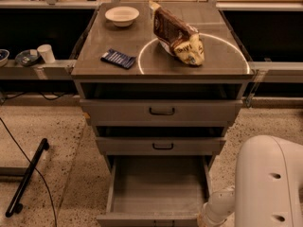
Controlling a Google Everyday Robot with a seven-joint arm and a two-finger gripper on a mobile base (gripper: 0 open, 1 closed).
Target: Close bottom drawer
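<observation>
Gripper is out of sight beyond the near edge, so I cannot tell its state; only the white arm (267, 183) shows, near right. The cabinet (161, 112) stands centre, its bottom drawer (158, 186) pulled out toward the near side. This looks like the approach step; next, a straight push on it toward the far side.

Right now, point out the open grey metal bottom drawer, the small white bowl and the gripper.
Bottom drawer (158, 190), camera view, bare tray floor.
White bowl (122, 14), camera view, inside surface.
Gripper: not in view; only the white arm (270, 183) shows, lower right.
</observation>
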